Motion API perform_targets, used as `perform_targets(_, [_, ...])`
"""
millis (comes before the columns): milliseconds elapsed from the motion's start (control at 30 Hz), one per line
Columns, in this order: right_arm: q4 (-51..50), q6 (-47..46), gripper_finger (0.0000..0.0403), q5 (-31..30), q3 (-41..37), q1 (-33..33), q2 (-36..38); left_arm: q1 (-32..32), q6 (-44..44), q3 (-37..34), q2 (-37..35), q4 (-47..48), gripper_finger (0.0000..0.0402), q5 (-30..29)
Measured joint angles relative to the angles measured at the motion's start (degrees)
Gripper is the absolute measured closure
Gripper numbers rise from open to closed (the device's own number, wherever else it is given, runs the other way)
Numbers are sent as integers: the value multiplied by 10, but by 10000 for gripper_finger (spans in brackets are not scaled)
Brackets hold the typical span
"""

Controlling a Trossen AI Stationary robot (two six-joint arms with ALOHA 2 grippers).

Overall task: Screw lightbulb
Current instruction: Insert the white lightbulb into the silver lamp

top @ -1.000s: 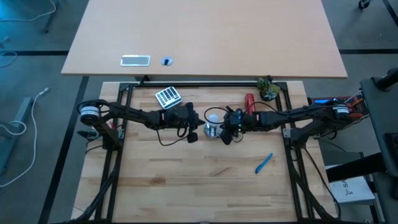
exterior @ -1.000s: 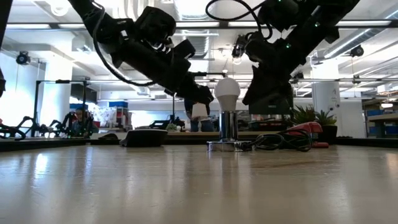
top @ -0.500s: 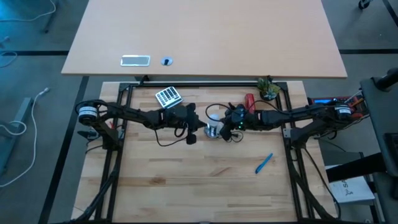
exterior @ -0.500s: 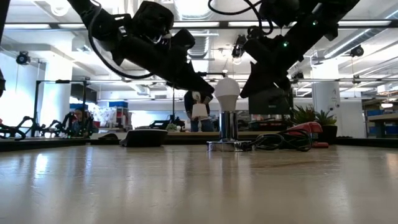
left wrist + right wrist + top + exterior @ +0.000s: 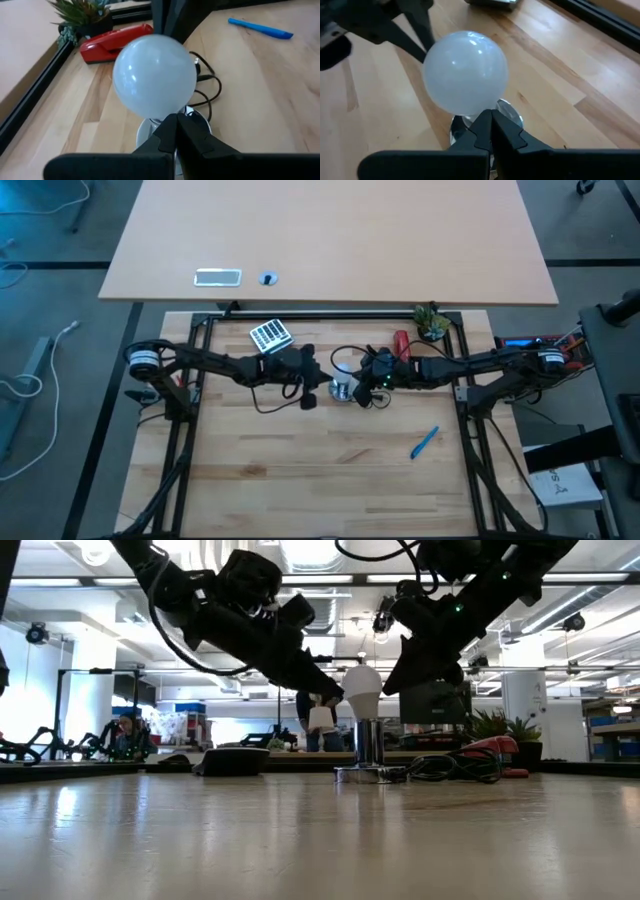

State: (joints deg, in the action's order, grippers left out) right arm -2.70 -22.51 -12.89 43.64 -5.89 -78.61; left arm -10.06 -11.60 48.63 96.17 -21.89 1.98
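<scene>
The lightbulb, a frosted white globe, stands upright with its screw end in the shiny silver socket at the table's middle far part; it also shows in the high view. My left gripper is shut, its tip at the globe's lower left side. My right gripper is shut, its tip close by the globe's lower right side. A black cord runs from the socket's base. My left gripper's shut fingertips lie against the lower left side of the bulb's globe, slanting down from the table's left. The bulb stays upright in the socket. My right gripper's shut fingertips sit at the globe's lower edge, slanting down from the right; whether they touch, I cannot tell.
A red stapler and a small potted plant lie behind the socket to the right. A blue pen lies near right. A white grid-patterned thing lies far left.
My left gripper rose a little away from the bulb, then came back down against its left side. My right gripper has risen and tipped, its tip now higher beside the globe. Both stay shut. The bulb stays in the socket.
</scene>
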Motion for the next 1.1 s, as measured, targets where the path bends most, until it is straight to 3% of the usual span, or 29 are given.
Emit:
perform_targets(767, [-51,-40,403,13,0,8,-1,-4,3,2,5,12,401,-48])
perform_targets(900, [-55,-46,403,-12,0,8,2,-3,10,1,-5,25,401,-50])
perform_targets(1100, [-46,-30,403,-29,0,2,2,-2,18,1,-16,10,401,17])
